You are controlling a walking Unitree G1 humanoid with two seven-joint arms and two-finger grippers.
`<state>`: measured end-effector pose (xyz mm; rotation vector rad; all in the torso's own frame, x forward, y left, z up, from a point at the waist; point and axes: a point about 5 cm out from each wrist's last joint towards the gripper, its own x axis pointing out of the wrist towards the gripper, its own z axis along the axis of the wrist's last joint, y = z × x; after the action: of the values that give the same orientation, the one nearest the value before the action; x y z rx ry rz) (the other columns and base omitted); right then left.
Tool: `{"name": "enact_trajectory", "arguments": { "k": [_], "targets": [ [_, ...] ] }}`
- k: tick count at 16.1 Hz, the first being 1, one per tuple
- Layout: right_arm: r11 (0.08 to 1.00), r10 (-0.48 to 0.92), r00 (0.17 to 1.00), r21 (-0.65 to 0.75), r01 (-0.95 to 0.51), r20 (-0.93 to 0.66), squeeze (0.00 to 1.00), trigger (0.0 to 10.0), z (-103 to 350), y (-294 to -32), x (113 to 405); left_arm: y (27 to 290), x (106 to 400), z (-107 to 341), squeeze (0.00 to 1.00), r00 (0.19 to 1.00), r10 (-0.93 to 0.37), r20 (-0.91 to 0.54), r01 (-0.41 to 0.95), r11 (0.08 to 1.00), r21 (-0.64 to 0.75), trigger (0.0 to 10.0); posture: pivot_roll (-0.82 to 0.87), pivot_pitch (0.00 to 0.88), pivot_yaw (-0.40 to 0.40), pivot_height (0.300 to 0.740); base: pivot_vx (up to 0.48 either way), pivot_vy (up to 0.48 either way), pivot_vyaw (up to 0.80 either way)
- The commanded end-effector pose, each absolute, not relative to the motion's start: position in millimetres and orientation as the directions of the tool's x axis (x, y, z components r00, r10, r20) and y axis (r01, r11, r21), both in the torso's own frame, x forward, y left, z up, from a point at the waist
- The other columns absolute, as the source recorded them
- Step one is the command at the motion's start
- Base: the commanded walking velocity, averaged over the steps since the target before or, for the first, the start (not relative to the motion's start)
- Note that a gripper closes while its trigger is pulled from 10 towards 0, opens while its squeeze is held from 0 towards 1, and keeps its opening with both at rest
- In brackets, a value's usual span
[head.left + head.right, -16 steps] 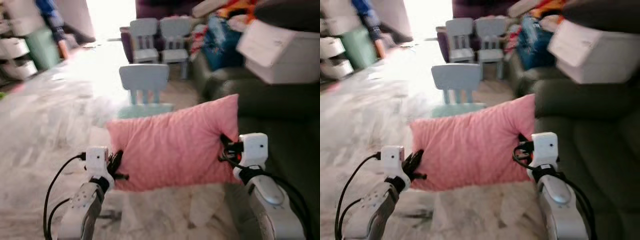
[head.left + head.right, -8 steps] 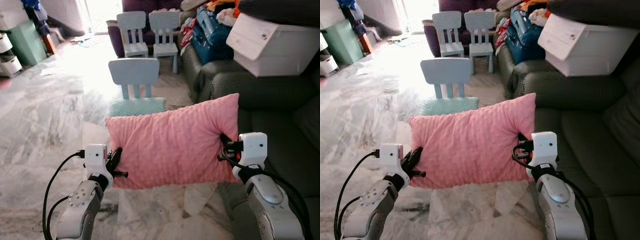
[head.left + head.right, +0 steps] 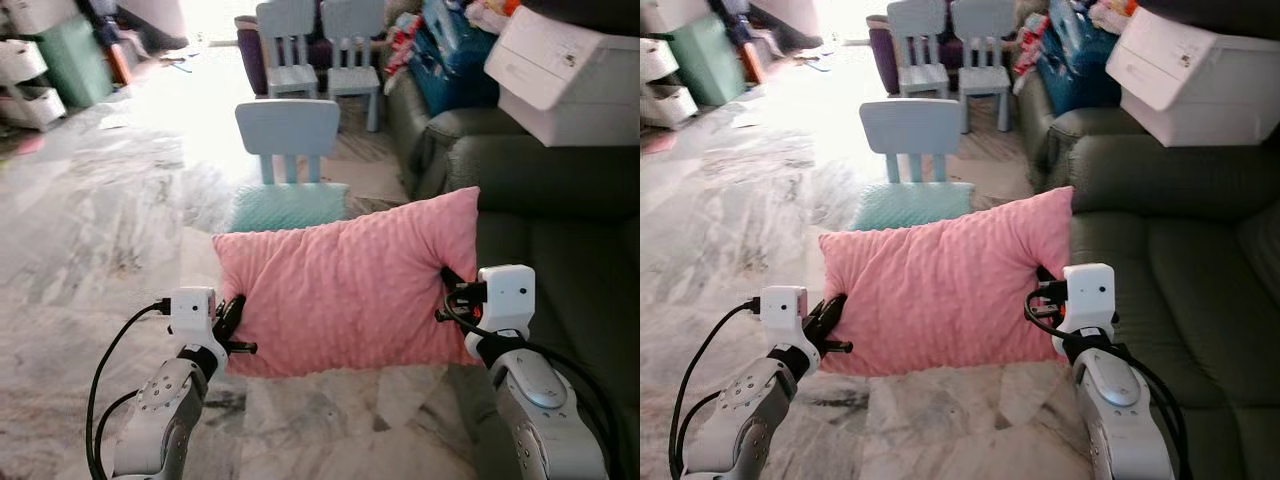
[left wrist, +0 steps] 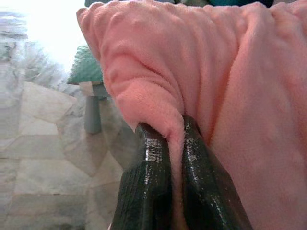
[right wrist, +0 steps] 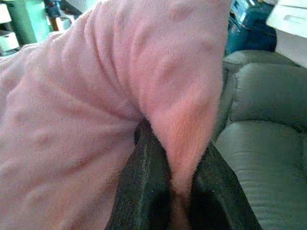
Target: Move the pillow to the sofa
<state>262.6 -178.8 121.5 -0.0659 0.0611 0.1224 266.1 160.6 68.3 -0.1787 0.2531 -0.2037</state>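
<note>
A pink dimpled pillow (image 3: 350,285) hangs in the air in front of me, stretched between both arms. My left gripper (image 3: 233,325) is shut on its lower left edge; the left wrist view has both black fingers (image 4: 148,191) pinching a fold of pink fabric (image 4: 230,86). My right gripper (image 3: 448,295) is shut on the pillow's right edge, its fingers (image 5: 144,191) clamped on the cloth (image 5: 72,120). The dark grey-green sofa (image 3: 560,240) stands just right of the pillow, its seat below the right arm.
A light blue child's chair (image 3: 290,150) with a teal cushion stands just behind the pillow. Two more small chairs (image 3: 318,45) are farther back. A white storage box (image 3: 570,70) sits on the sofa's armrest, and blue bags and clutter (image 3: 450,50) are piled on the sofa behind it. Marble floor (image 3: 90,230) opens to the left.
The camera view has swung and sharpened as I move; chair and sofa shifted in the picture. Both grippers keep the same hold on the pillow.
</note>
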Motion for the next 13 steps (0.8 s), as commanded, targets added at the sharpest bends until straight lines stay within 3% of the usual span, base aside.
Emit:
{"name": "enact_trajectory", "arguments": {
  "k": [1,13],
  "targets": [
    [0.990,0.124,0.992,-0.066,-0.126,-0.032,0.00,10.0,128.5,-176.5,263.0,165.7,267.3,74.7,0.00,0.956,-0.205,-0.210,0.164,0.967,-0.195,10.0,-0.20,0.048,0.043,0.740,0.000,0.322,0.00],
    [0.991,0.118,0.993,-0.067,-0.120,-0.029,0.00,10.0,128.8,-177.1,262.6,163.3,268.3,73.5,0.00,0.951,-0.214,-0.222,0.171,0.966,-0.196,10.0,-0.20,0.053,0.047,0.740,0.000,0.405,0.00]
  ]
}}
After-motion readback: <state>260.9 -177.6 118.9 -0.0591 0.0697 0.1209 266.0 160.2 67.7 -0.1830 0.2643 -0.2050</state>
